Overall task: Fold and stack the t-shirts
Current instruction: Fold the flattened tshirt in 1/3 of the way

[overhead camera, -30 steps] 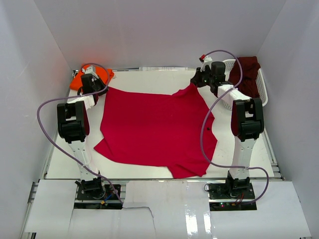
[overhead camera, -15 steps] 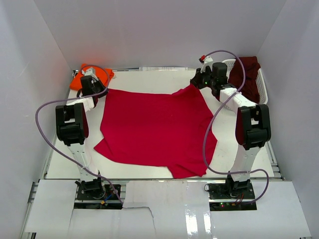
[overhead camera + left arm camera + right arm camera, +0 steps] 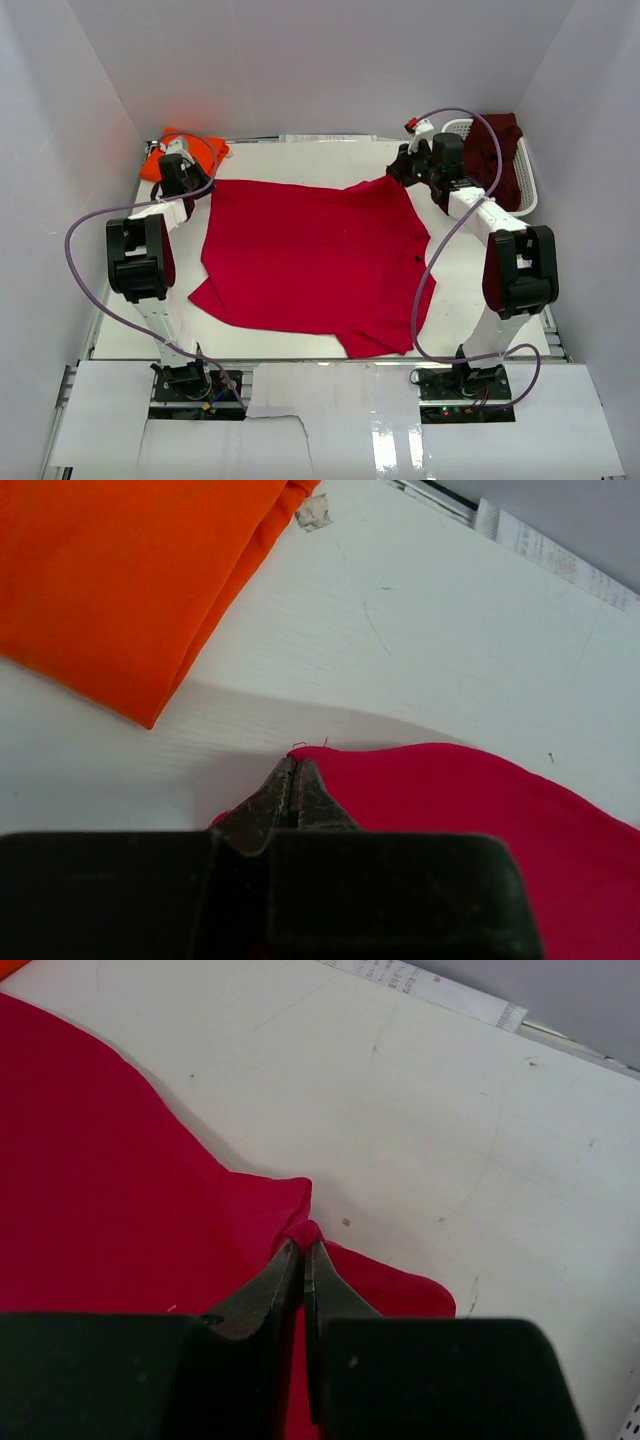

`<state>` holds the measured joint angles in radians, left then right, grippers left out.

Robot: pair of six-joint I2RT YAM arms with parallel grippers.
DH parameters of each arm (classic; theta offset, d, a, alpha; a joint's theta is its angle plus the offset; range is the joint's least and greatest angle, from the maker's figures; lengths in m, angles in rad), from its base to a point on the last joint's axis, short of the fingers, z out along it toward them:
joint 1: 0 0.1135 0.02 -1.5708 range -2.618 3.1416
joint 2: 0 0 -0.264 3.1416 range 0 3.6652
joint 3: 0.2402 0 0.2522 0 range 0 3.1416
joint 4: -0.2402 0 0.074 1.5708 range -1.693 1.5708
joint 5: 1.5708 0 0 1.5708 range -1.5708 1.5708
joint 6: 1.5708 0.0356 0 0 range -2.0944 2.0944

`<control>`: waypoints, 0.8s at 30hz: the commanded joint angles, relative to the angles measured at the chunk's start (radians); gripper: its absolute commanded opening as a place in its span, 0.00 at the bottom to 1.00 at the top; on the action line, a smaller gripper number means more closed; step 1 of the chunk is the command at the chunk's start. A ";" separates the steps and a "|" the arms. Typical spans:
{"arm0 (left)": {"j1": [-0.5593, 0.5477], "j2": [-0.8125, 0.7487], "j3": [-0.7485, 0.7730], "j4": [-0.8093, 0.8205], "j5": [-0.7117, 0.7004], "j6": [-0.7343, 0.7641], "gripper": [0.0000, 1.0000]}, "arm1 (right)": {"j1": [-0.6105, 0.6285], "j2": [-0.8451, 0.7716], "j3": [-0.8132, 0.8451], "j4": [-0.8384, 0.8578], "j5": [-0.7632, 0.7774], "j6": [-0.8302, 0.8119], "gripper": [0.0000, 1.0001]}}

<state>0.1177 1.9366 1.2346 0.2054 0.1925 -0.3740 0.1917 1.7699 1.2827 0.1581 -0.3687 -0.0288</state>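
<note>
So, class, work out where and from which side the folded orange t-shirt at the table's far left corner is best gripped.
Probably the layered corner nearest the red t-shirt. The orange t-shirt lies flat and folded, its thick fold edge facing bare table, so come in low from that side and pinch all layers together.

Left arm: white links carried bulky black joint housings.
Right arm: it had the same white links and black housings, and a small white fitting with a red tip sat by the wrist.
Left cable: lilac and round, it hung in one long loop.
Right cable: also lilac, it ran from base to wrist.
Left base: a black block at the desk's near edge, it trailed thin wires.
Right base: it was a matching black block.
Left gripper: two dark grey tapered fingers stood on a flat black body.
Right gripper: its grey wedges and black body looked alike.
</note>
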 commanded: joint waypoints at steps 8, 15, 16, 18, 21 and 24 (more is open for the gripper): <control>-0.001 -0.106 -0.037 -0.023 -0.016 -0.005 0.00 | 0.006 -0.139 -0.100 0.029 0.013 -0.016 0.08; -0.001 -0.148 -0.038 -0.023 -0.005 -0.002 0.00 | 0.005 -0.191 -0.134 0.029 0.017 -0.020 0.08; -0.001 -0.156 -0.038 -0.024 -0.005 0.000 0.00 | 0.005 -0.202 -0.137 0.029 0.016 -0.019 0.08; -0.001 -0.163 -0.038 -0.029 -0.005 0.003 0.00 | 0.006 -0.214 -0.149 0.031 0.014 -0.019 0.08; 0.000 -0.182 -0.050 -0.032 -0.010 0.001 0.00 | 0.008 -0.239 -0.166 0.029 0.017 -0.019 0.08; 0.000 -0.186 -0.058 -0.035 -0.010 0.000 0.00 | 0.011 -0.256 -0.180 0.024 0.017 -0.020 0.08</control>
<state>0.1177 1.8095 1.1923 0.1730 0.1757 -0.3779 0.1947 1.5616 1.1156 0.1577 -0.3607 -0.0341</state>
